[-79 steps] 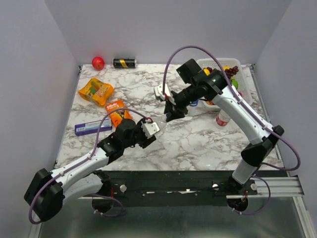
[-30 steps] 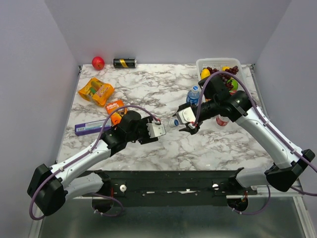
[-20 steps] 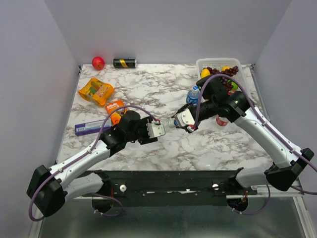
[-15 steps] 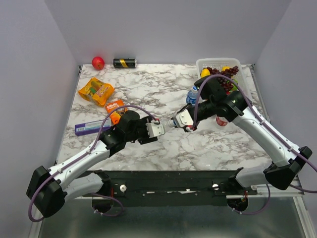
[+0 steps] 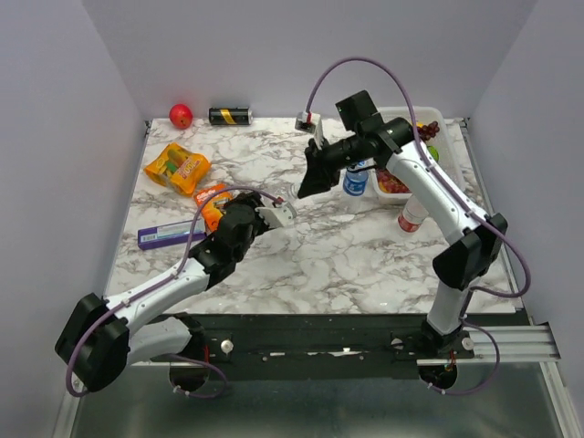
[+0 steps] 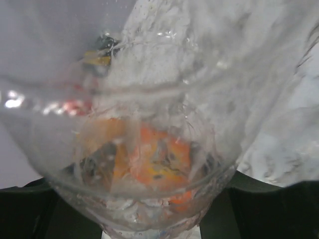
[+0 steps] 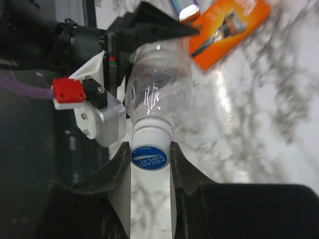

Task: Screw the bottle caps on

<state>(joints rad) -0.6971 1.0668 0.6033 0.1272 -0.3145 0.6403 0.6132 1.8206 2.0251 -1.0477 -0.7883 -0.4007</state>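
My left gripper (image 5: 276,213) is shut on the plain clear bottle (image 7: 160,84), holding it off the table with its neck tilted toward the back. The bottle fills the left wrist view (image 6: 149,149). My right gripper (image 5: 306,182) is shut on a blue-topped white cap (image 7: 150,158) that sits on the bottle's clear neck, with a finger pressed on each side. The blue-labelled bottle (image 5: 355,181) stands just right of my right gripper. The red-labelled bottle (image 5: 411,216) stands further right. The red cap is not in view.
A white basket (image 5: 436,117) of fruit is at the back right. An orange razor pack (image 5: 213,199), a blue box (image 5: 169,234) and an orange snack packet (image 5: 177,168) lie on the left. A red ball (image 5: 181,115) and a black can (image 5: 230,116) are at the back.
Both grippers have moved toward the back of the table. My left gripper has tipped the bottle's neck away from me, and my right arm has swung back, now on the cap from behind.
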